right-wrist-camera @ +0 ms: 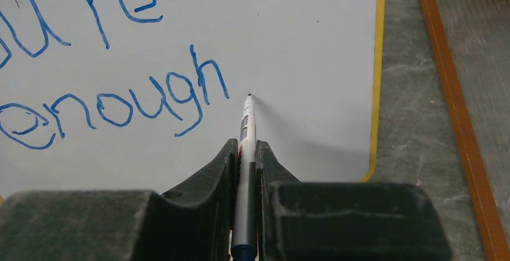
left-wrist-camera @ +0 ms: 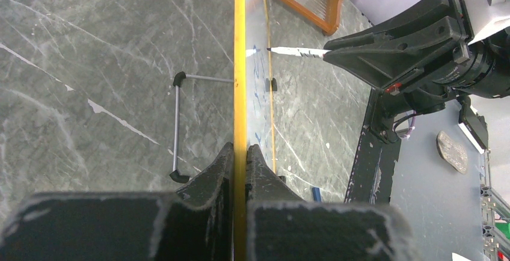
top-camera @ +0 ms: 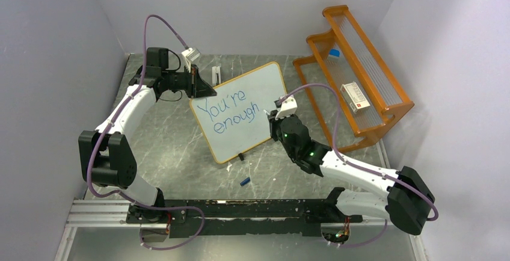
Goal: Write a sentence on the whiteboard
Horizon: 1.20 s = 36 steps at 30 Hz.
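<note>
The whiteboard (top-camera: 267,83) stands tilted at the table's middle, with "You're enough" written on it in blue. My left gripper (top-camera: 200,85) is shut on its upper left edge. In the left wrist view that yellow edge (left-wrist-camera: 240,62) runs straight between the shut jaws of the left gripper (left-wrist-camera: 240,150). My right gripper (top-camera: 275,116) is at the board's right side, shut on a white marker (right-wrist-camera: 246,122). The marker's tip is held a little off the board (right-wrist-camera: 313,44) just right of the "h" in "enough". The marker (left-wrist-camera: 294,51) shows in the left wrist view too.
An orange wooden rack (top-camera: 385,101) stands at the back right, holding a small white box (top-camera: 355,97) and a blue-and-white item (top-camera: 334,52). A blue cap (top-camera: 245,181) lies on the table in front of the board. Walls close in on three sides.
</note>
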Each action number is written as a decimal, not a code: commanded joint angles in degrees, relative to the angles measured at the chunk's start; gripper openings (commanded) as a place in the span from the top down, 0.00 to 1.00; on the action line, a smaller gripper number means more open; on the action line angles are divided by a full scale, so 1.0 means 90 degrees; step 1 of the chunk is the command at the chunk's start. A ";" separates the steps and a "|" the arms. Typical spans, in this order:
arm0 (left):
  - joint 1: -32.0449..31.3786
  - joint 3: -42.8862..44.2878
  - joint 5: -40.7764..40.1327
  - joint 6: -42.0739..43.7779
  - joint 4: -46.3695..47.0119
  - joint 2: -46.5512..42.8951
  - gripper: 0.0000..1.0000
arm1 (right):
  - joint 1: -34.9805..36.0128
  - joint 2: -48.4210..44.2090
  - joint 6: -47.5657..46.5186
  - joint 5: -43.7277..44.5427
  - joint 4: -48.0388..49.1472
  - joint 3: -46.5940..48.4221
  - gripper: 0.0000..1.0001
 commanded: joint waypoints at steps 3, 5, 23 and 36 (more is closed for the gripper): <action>-0.0032 -0.0030 -0.0471 0.0408 -0.0196 0.0169 0.95 | -0.0070 0.0111 0.0058 -0.0031 0.0286 0.0099 1.00; -0.0032 -0.0028 -0.0471 0.0411 -0.0196 0.0159 0.95 | -0.0084 0.0147 0.0065 -0.0034 0.0295 0.0091 1.00; -0.0032 -0.0050 -0.0468 0.0387 -0.0167 0.0141 0.95 | -0.0087 -0.0087 0.0225 -0.0224 -0.0305 0.0045 1.00; -0.0032 -0.0065 -0.0528 0.0346 -0.0128 0.0159 0.95 | 0.0695 -0.0693 0.0209 -0.0149 -0.0561 -0.0082 1.00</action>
